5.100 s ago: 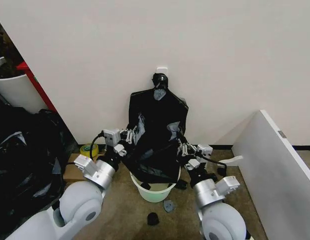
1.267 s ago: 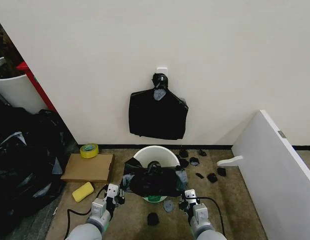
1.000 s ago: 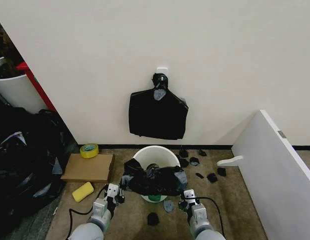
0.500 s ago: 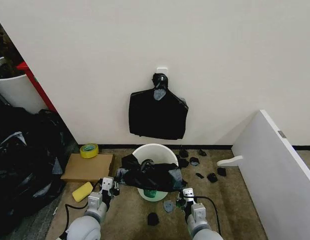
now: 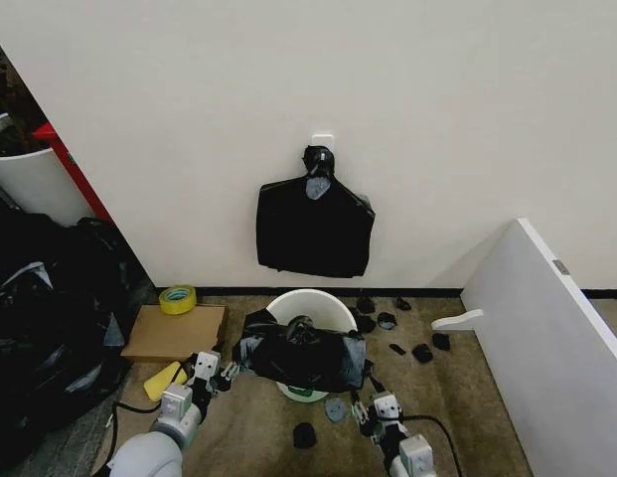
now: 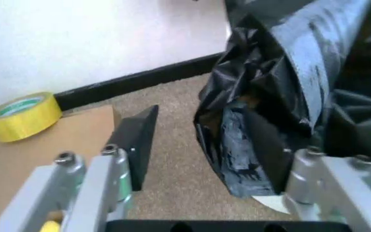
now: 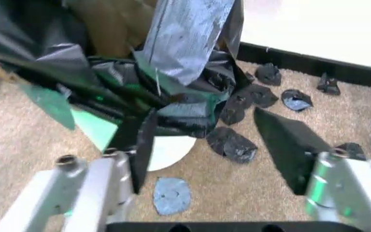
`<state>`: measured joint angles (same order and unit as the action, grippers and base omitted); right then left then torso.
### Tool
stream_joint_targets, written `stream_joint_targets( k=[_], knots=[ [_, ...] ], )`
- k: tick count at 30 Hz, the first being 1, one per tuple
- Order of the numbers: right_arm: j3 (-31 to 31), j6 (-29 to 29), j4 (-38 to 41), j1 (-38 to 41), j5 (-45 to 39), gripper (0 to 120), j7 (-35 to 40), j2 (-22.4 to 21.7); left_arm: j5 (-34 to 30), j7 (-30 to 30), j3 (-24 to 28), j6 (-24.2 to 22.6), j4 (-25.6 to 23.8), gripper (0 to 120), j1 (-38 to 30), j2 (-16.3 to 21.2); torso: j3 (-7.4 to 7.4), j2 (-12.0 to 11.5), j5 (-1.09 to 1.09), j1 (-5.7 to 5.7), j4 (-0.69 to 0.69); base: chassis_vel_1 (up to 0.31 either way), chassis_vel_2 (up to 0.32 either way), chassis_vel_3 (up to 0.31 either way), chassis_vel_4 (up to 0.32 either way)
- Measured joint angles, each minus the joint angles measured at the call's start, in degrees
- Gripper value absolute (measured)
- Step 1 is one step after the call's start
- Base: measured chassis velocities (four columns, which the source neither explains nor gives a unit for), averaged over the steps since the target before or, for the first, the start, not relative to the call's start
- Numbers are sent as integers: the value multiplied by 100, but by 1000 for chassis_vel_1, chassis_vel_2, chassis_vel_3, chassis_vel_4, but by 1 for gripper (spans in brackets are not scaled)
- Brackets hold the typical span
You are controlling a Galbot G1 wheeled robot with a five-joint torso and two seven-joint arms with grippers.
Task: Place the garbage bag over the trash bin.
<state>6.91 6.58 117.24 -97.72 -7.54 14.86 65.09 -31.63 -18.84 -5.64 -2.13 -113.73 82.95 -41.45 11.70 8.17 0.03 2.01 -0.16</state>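
Head view showed brown carpet (image 5: 258, 432) below a white wall (image 5: 437, 119), crinkled glossy black garbage bag (image 5: 303, 353) draped over my small round white trash bin (image 5: 310, 303), my left gripper (image 5: 211, 370) and right gripper (image 5: 373, 405) spread open, holding nothing, low beside it.

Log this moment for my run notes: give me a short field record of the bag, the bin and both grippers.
garbage bag: black, crumpled, draped over the near side of the bin's rim, not spread around it
trash bin: white, upright on the carpet by the wall, far rim and part of the inside uncovered
left gripper: open, low beside the bag's left edge, holding nothing
right gripper: open, low by the bag's right corner, holding nothing
bundle of black bags: hanging on the wall above the bin
yellow tape roll: on the cardboard, left of the bin
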Motion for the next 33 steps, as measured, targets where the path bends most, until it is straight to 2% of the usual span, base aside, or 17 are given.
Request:
stream_joint_targets(
  k=[1, 3, 7, 9, 11, 14, 17, 18, 20, 23, 25, 27, 29, 30, 31, 32, 33],
  knots=[
    [0, 0, 0, 0, 0, 58, 0, 0, 0, 0, 0, 0, 0, 61, 0, 0, 0, 0, 0, 0, 0, 0, 0, 0, 0],
    [127, -222, 51, -208, 202, 69, -153, -59, 153, 54, -28, 184, -20, 72, 136, 61, 0, 0, 0, 0, 1, 0, 0, 0, 0],
    [330, -532, 226, -507, 323, 84, -348, -146, 405, 140, -93, 614, -102, 89, 544, 37, 0, 0, 1, 0, 1, 0, 0, 0, 0],
    [363, -562, 255, -539, 326, 87, -368, -154, 449, 158, -103, 673, -118, 90, 605, 18, 0, 0, 1, 0, 1, 0, 0, 0, 0],
    [572, -685, 444, -733, 326, 97, -525, -222, 871, 282, -160, 1041, -203, 98, 983, -121, 0, 0, 0, 0, 1, 0, 0, 0, 0],
    [809, -830, 731, -1017, 275, 100, -757, -389, 1408, 444, -452, 1551, -310, 100, 1413, -347, 0, 0, 0, 0, 1, 0, 0, 0, 0],
    [877, -900, 862, -1108, 222, 100, -820, -443, 1502, 471, -629, 1758, -365, 100, 1553, -459, -1, 0, 3, 0, 1, 0, 0, 0, 0],
    [983, -969, 1067, -1161, 96, 100, -872, -509, 1534, 486, -842, 2032, -433, 100, 1702, -632, -1, 0, 0, 0, 0, 0, 0, 0, 0],
    [1110, -979, 1282, -1093, -161, 100, -892, -599, 1468, 488, -1032, 2245, -505, 100, 1816, -828, -1, 0, 0, 0, 1, 0, 0, 0, 0],
    [1298, -831, 1498, -912, -540, 100, -919, -743, 1368, 484, -1180, 2362, -573, 100, 1909, -1026, -1, 0, 3, 0, 0, 0, 0, 0, 0],
    [1760, -286, 1774, -557, -1360, 100, -1094, -1107, 1311, 464, -1255, 2435, -630, 100, 2002, -1222, 0, 0, 2, 0, 4, 0, 0, 0, 0],
    [2213, 109, 1911, -462, -1975, 100, -1254, -1302, 1222, 457, -1196, 2418, -634, 100, 1923, -1253, 0, 0, 4, 0, 7, 0, 0, 0, 0],
    [2600, 539, 1917, -324, -2697, 100, -1425, -1603, 1118, 463, -1137, 2374, -614, 100, 1793, -1285, 0, 1, -5, 0, -11, 0, 0, 0, 0],
    [2655, 745, 1806, -113, -3039, 100, -1532, -1834, 1079, 464, -1149, 2357, -616, 100, 1824, -1367, 0, 0, -1, 0, -7, 0, 0, 0, 0],
    [2655, 745, 1806, -113, -3039, 100, -1532, -1834, 1079, 464, -1149, 2357, -616, 100, 1824, -1367, 0, 0, -1, 0, -7, 0, 0, 0, 0],
    [2627, 934, 1641, 183, -3351, 100, -1644, -2072, 1063, 461, -1173, 2349, -632, 100, 1881, -1460, 0, 0, 9, 0, -4, 0, 0, 0, 0],
    [2526, 1116, 1419, 590, -3640, 100, -1753, -2322, 1062, 458, -1200, 2348, -649, 100, 1938, -1545, 0, 0, 4, 0, 2, 0, 0, 0, 0]
  ],
)
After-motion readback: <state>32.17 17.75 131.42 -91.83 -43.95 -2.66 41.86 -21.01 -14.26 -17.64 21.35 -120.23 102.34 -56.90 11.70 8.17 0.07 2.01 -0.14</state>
